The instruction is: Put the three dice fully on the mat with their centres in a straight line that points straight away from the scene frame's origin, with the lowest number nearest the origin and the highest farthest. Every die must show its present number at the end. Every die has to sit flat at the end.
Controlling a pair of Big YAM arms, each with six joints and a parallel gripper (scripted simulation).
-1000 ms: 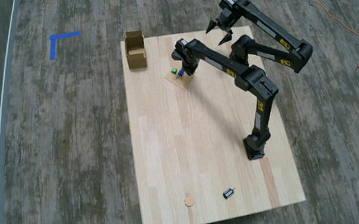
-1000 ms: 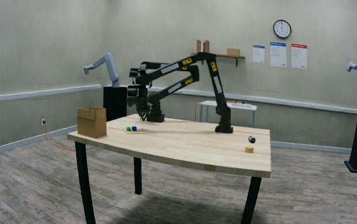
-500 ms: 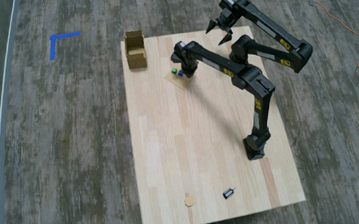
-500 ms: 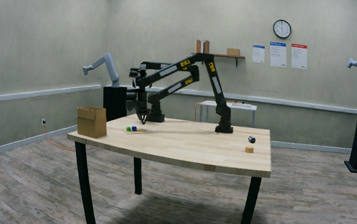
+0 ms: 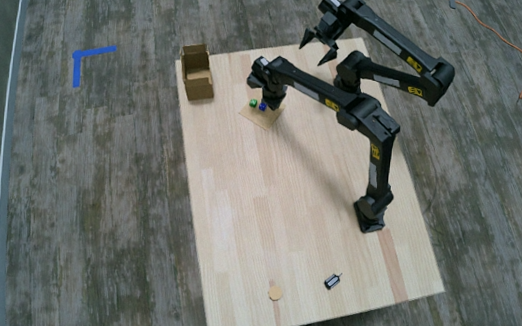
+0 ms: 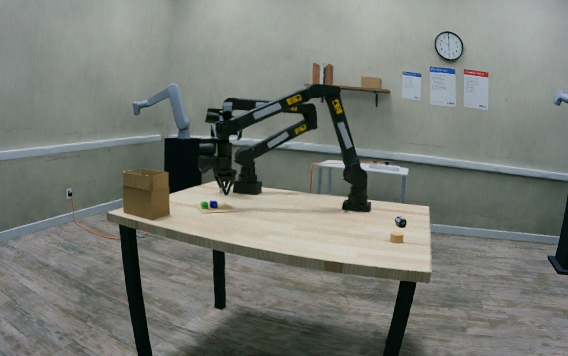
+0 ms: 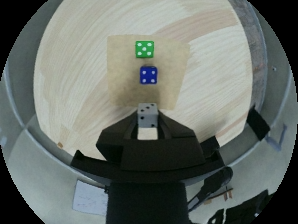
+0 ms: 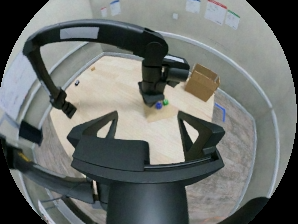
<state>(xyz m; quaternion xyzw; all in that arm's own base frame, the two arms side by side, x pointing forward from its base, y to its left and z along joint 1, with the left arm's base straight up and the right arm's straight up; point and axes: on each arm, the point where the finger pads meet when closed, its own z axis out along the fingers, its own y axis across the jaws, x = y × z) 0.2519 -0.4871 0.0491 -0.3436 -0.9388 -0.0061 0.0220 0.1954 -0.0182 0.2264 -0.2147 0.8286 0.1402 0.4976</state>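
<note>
at the left jaws: the left gripper [image 5: 275, 106] [image 6: 226, 193] [image 7: 147, 113] [image 8: 149, 104] is drawn narrow on the grey die [image 7: 147, 115], gripping it by two sides; its number is hard to settle from here.
beneath and ahead: the mat [image 5: 266, 121] [image 6: 220, 209] [image 7: 120, 75] [image 8: 162, 116], its near edge just by the grey die in the left wrist view; whether the die touches down cannot be told.
blue die: on the mat [image 5: 262, 106] [image 6: 214, 204] [image 7: 148, 75] [image 8: 158, 105], four up, apparently flat.
green die: beyond the blue one [image 5: 253, 103] [image 6: 204, 205] [image 7: 144, 49] [image 8: 166, 102], five up, also on the mat.
step in hand: likely placing the third and last die, at the end next to the blue one.
next move: bring the grey die fully inside the mat edge, in line with the other two, level, same face up, then part the fingers evenly; a skewed release could tip it or nudge blue.
order: four then five would suit an origin on the arms' side, if grey is lowest.
right gripper: wide, holding nothing [image 5: 311, 55] [image 8: 148, 114], apart from the work.
cardboard box: near the table corner [image 5: 199, 89] [image 6: 150, 197] [image 8: 202, 87], no part in this.
</note>
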